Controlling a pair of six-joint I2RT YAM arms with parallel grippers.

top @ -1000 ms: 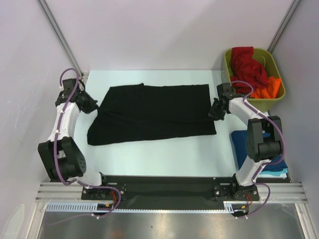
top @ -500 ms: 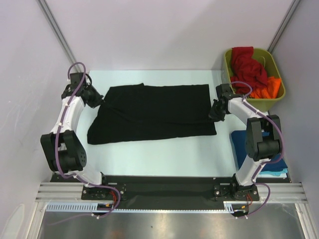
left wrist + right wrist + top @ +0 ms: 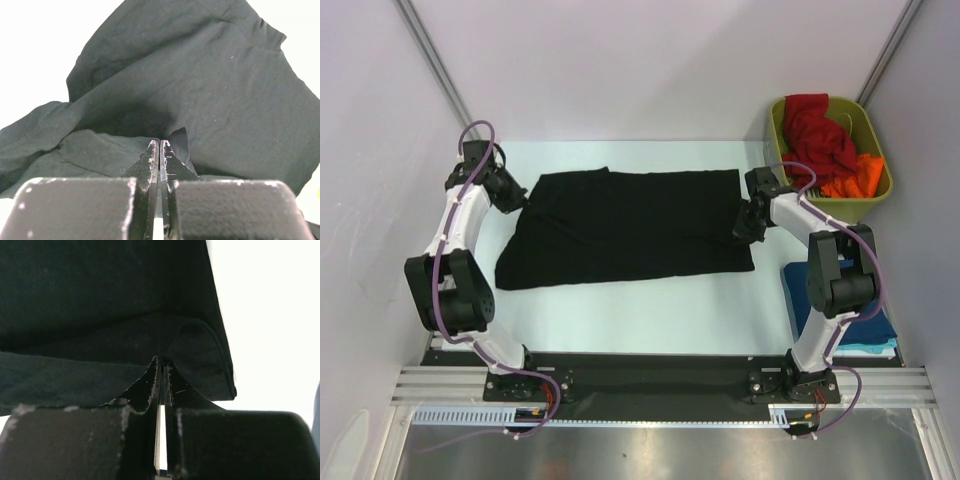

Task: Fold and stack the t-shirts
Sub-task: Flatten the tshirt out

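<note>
Black t-shirt (image 3: 630,225) gripped by left pincer (image 3: 159,145), right pincer (image 3: 161,360).

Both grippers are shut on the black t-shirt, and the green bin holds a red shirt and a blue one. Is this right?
Not quite. The top external view shows the bin holding a red shirt and an orange shirt, not a blue one. The rest stands: the left gripper and the right gripper are each shut on the black t-shirt.

Table (image 3: 640,310): black t-shirt (image 3: 630,225), green bin (image 3: 883,172), blue shirts (image 3: 798,292).
</note>
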